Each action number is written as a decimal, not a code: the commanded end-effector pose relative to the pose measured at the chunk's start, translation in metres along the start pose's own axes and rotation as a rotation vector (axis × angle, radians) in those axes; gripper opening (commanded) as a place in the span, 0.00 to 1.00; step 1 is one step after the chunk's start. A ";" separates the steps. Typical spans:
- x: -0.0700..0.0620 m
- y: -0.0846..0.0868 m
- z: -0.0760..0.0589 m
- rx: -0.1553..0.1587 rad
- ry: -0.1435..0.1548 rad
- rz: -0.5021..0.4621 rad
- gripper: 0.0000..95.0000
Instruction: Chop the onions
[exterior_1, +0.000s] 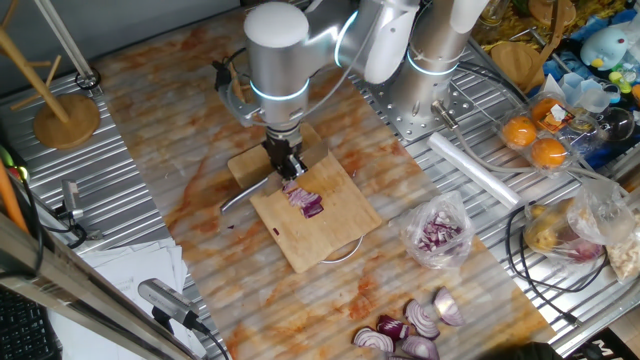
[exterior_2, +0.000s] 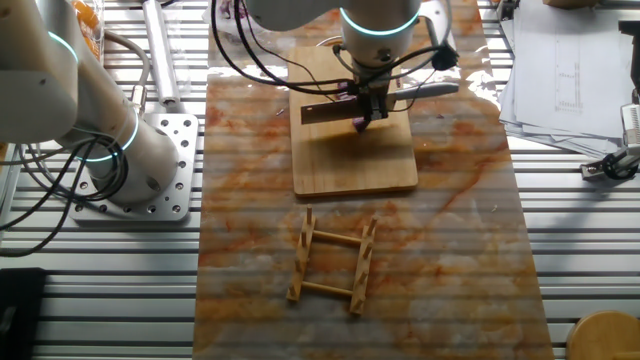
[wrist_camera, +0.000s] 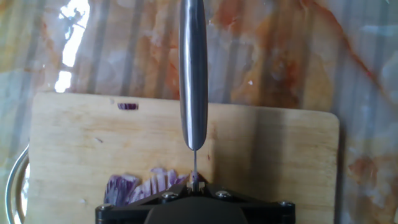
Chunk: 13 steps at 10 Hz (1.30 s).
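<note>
Marbled orange-and-white sheeting (exterior_1: 200, 170) covers the middle of the table in both fixed views, with ribbed metal showing at its edges. Near frame centre in one fixed view lies a pale wooden board (exterior_1: 335, 235), turned like a diamond; in the hand view it fills the lower half of the frame, its far edge running across the middle.

Over the board's upper corner the gripper (exterior_1: 287, 165) points straight down, clamped on a knife (wrist_camera: 193, 74). In the hand view the steel handle runs up the centre of the frame, with the thin blade seen edge-on just below it. In one fixed view the handle juts toward the lower left, beyond the board.

Just below the fingers, on the board, sit the onions (exterior_1: 306, 202): a small clump of purple-skinned slices with pale, white-streaked layers, fanned side by side at the bottom centre of the hand view, left of the blade. One tiny purple scrap (wrist_camera: 127, 106) lies apart near the board's far edge.

At the lower right of one fixed view rest bigger red wedges (exterior_1: 410, 330), with a clear bag of purple bits (exterior_1: 438, 232) above them.
</note>
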<state>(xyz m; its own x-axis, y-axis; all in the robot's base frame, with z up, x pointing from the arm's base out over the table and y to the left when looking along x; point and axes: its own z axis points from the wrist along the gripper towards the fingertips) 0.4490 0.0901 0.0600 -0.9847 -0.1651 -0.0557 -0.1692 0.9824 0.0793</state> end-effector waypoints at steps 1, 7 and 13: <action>0.000 -0.001 0.002 0.003 -0.003 0.004 0.00; 0.001 -0.003 0.003 0.009 -0.001 0.046 0.00; 0.004 -0.005 0.001 0.019 0.005 0.052 0.00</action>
<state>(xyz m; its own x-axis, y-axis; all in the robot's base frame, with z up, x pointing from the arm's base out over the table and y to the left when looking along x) 0.4457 0.0848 0.0594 -0.9923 -0.1147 -0.0467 -0.1176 0.9910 0.0642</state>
